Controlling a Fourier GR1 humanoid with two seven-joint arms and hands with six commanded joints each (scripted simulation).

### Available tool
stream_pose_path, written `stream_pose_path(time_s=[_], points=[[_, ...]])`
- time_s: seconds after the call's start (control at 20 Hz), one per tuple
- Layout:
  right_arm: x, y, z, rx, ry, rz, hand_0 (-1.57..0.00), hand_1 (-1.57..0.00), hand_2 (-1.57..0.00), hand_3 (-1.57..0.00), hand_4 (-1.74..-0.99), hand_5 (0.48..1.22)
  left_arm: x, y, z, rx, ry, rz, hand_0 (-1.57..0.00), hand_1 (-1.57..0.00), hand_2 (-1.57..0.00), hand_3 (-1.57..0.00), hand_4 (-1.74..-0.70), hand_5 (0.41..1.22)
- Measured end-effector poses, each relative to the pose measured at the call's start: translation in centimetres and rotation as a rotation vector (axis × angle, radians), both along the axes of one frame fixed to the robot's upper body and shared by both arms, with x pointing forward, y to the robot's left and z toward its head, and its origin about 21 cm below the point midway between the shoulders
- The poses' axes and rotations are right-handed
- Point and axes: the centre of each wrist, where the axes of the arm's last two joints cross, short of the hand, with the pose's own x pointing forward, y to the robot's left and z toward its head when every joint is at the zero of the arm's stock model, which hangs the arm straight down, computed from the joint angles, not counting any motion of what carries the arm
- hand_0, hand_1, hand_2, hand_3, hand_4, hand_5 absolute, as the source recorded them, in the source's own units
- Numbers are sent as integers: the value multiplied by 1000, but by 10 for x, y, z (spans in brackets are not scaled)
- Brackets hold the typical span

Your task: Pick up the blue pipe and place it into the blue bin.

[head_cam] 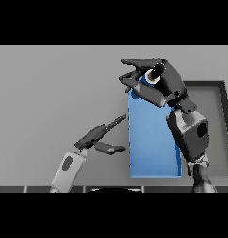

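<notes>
My right hand [157,81], fingers curled round the blue pipe [144,89], hovers over the blue bin [152,139]; I should lower before releasing. Left hand [99,135] idles, fingers straight.

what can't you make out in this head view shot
- Blue pipe: not identifiable in the head view. The right robot hand is curled over the far end of the blue bin; a pale round end shows between its fingers, nothing more.
- Bin's far rim: covered by that hand.
- Bin's right wall: partly behind the right forearm.
- Dark tray: cut off by the right edge.
- Left robot hand: open, empty.
</notes>
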Motion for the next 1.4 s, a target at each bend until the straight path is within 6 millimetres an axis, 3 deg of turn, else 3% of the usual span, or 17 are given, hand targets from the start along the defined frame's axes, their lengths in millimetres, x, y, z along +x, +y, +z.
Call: stream_pose_path(time_s=[0.1,0.25,0.5,0.75,0.85,1.1,1.15,1.35,1.4], points=[[12,-19,1,10,46,-78,-1571,-1571,-1571,-1571,-1741,1221,-1,-1,-2,-7,8,-8,0,0,0,0,-890,415],[27,-57,-12,-17,94,-226,-1571,-1571,-1571,-1571,-1741,1221,0,-3,1,-1,-8,-1,1,1,1,1,-877,412],[20,-102,-62,2,248,-344,-1571,-1571,-1571,-1571,-1741,1221,0,-2,1,5,-20,1,1,1,1,1,-865,419],[-1,-121,-123,-26,418,-434,-1571,-1571,-1571,-1571,-1741,1221,-4,-1,-4,-13,-3,0,1,1,1,1,-878,423],[-11,-118,-143,-18,496,-464,-1571,-1571,-1571,-1571,-1741,1221,-9,-2,-5,-17,-5,-2,1,1,1,1,-880,427],[-34,-119,-179,-70,680,-612,-1571,-1571,-1571,-1521,-1741,1221,-9,1,-4,-9,2,1,1,1,1,1,-888,422],[-37,-116,-187,-62,719,-632,-1571,-1571,-1571,-1255,-1741,1221,-10,3,-4,-9,-2,0,1,1,1,1,-887,420],[-41,-114,-212,-165,844,-713,-1571,-1548,-1571,-847,-1741,1221,-9,3,-3,-2,5,-4,1,1,1,1,-883,421],[-40,-113,-214,-178,875,-741,-1465,-1336,-1339,-788,-1678,1221,-11,-1,-3,-1,4,-7,1,1,1,1,-882,421]])
